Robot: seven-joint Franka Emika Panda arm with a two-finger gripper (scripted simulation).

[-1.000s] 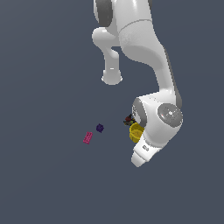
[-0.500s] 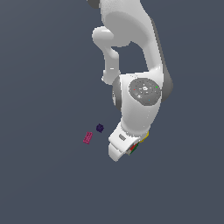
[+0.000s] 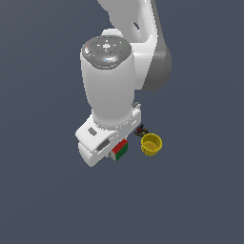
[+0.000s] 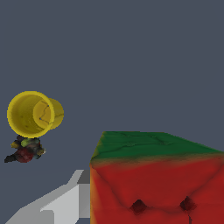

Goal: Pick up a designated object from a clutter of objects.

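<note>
The red-green cube (image 3: 119, 148) sits between the jaws under the white hand of my gripper (image 3: 116, 153). In the wrist view the cube (image 4: 157, 179) fills the near corner, red face toward the camera and green face above it. One grey finger (image 4: 65, 202) lies against its side; the other finger is out of view. The cube appears raised off the floor, with the other items small and far below. The gripper is shut on the cube.
The yellow cup (image 3: 151, 144) stands upright on the floor, below the cube and off to one side, also in the wrist view (image 4: 33, 113). The tiny dark red-black thing (image 3: 140, 130) lies next to it, also in the wrist view (image 4: 25, 150). The arm hides the pink brick and purple block.
The arm swung from the exterior view's right toward the left and then came much closer to the camera. The cube now hangs under the hand, apart from the yellow cup.
</note>
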